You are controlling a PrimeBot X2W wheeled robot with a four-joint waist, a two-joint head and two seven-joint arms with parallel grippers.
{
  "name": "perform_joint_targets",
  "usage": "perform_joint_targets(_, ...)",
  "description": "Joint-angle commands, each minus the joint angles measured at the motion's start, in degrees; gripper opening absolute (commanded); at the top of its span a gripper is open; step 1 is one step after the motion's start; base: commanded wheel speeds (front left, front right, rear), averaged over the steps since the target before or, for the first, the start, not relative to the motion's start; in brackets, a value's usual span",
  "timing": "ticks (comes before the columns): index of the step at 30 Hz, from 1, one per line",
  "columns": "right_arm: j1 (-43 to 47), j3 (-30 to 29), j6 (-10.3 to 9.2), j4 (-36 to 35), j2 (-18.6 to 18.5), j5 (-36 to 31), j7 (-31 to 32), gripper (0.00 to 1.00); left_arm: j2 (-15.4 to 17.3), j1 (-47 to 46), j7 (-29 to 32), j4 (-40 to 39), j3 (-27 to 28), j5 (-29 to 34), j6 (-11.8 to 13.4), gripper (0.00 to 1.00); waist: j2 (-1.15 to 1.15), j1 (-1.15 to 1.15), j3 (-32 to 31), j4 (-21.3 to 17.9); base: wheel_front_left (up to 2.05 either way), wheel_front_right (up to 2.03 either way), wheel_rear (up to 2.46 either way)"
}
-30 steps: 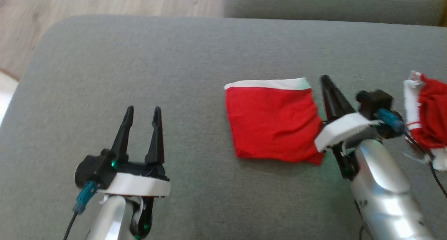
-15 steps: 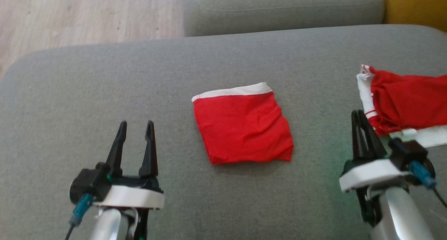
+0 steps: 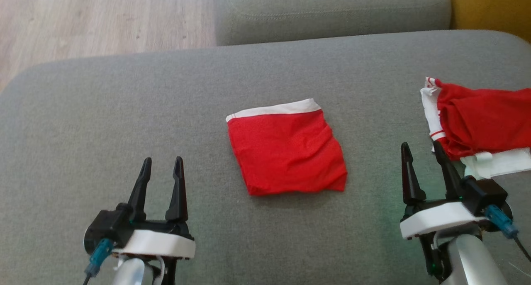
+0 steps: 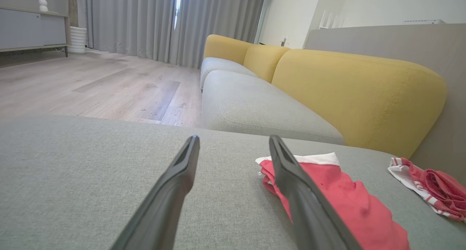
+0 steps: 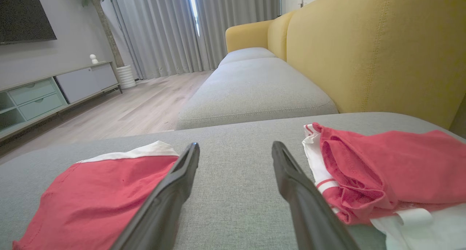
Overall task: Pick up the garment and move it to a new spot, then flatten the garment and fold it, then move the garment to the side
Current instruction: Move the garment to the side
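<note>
Red folded garment (image 3: 286, 152): a square of red knit cloth with a white band along its far edge. It lies flat in the middle of the grey fabric sofa cushion (image 3: 124, 110), between the two arms and touching neither.
Cloth character: judged light, soft and limp. Shallow wrinkles run near its right edge. The stacked layers would likely slide apart or fall open if only the top one were lifted.
Where to take hold: probably a near corner or the right edge, pinching through every layer at once. The white band looks like the firmest strip, so it is a good second hold.
State of left jaws: released and spread, with nothing between them, over bare cushion well to the left of the garment.
State of right jaws: released and spread, also empty, over bare cushion between the folded garment and the heap to its right.
Red and white crumpled heap (image 3: 481, 119): a second cloth at the cushion's right end, just beside the right jaws. The right wrist view shows it clear of them.
Stage: folding looks done, and moving the garment to the side seems to remain.
Risk: a shallow pinch could drag the top layer and undo the fold.
</note>
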Motion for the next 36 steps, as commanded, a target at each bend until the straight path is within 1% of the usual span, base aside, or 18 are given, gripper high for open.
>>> perform_joint_targets(1, -2.1, 1.4, -0.05, -2.1, -0.1, 0.3, -0.6, 1.0, 0.3, -2.4, -0.5, -1.7, 1.5, -0.3, 0.1, 1.0, 0.0, 0.0, 0.5, 0.3, 0.0, 0.0, 0.0)
perform_joint_targets(5, -3.8, 1.9, -0.05, -1.5, -0.1, -0.7, 0.0, 1.0, 0.3, -3.4, -0.5, -2.2, 1.2, -0.3, 0.1, 1.0, 0.0, 0.0, 2.6, 1.2, 0.0, 0.0, 0.0)
perform_joint_targets(11, -9.1, 4.2, -0.05, 0.8, -0.1, -2.2, 3.4, 1.0, 0.3, -6.0, -0.5, -2.3, 0.5, -0.2, -0.3, 1.0, 0.0, 0.0, 7.1, 3.3, 0.0, 0.0, 0.0)
perform_joint_targets(14, -11.8, 5.7, -0.05, 3.9, -0.1, -1.3, 6.5, 1.0, 0.3, -7.2, -0.5, -2.1, -0.1, -0.6, -0.5, 1.0, 0.0, 0.0, 8.8, 4.6, 0.0, 0.0, 0.0)
perform_joint_targets(18, -15.1, 8.3, -0.05, 8.0, -0.1, 4.4, 10.5, 1.0, 0.3, -8.5, -0.5, -2.4, -1.4, -1.2, -0.6, 1.0, 0.0, 0.0, 10.4, 6.5, 0.0, 0.0, 0.0)
perform_joint_targets(21, -17.3, 9.8, -0.05, 11.3, -0.1, 6.4, 12.9, 1.0, 0.3, -8.9, -0.5, -2.6, -1.9, -1.4, -0.5, 1.0, 0.0, 0.0, 11.1, 7.5, 0.0, 0.0, 0.0)
perform_joint_targets(22, -18.5, 10.3, -0.05, 13.7, -0.1, 7.0, 14.3, 1.0, 0.3, -9.2, -0.5, -2.5, -2.2, -1.5, -0.5, 1.0, 0.0, 0.0, 11.4, 8.2, 0.0, 0.0, 0.0)
perform_joint_targets(26, -20.6, 11.6, -0.05, 19.1, -0.1, 6.3, 17.2, 1.0, 0.3, -9.5, -0.5, -2.6, -2.7, -1.8, -0.4, 1.0, 0.0, 0.0, 11.8, 9.1, 0.0, 0.0, 0.0)
perform_joint_targets(29, -21.8, 13.1, -0.05, 22.1, -0.1, 6.0, 18.0, 1.0, 0.3, -9.5, -0.5, -2.6, -2.9, -2.0, -0.4, 1.0, 0.0, 0.0, 11.8, 9.5, 0.0, 0.0, 0.0)
perform_joint_targets(30, -22.2, 13.9, -0.05, 22.9, -0.1, 5.7, 18.0, 0.86, 0.3, -9.5, -0.5, -2.6, -2.9, -2.0, -0.3, 1.0, 0.0, 0.0, 11.8, 9.6, 0.0, 0.0, 0.0)
perform_joint_targets(31, -22.6, 14.7, -0.05, 23.6, -0.1, 4.9, 17.8, 0.01, 0.3, -9.5, -0.5, -2.6, -2.8, -2.0, -0.3, 1.0, 0.0, 0.0, 11.7, 9.6, 0.0, 0.0, 0.0)
perform_joint_targets(36, -24.0, 15.7, -0.05, 25.7, -0.1, 0.9, 13.9, 0.0, 0.3, -8.8, -0.5, -2.2, -2.7, -1.8, -0.2, 1.0, 0.0, 0.0, 10.4, 8.8, 0.0, 0.0, 0.0)
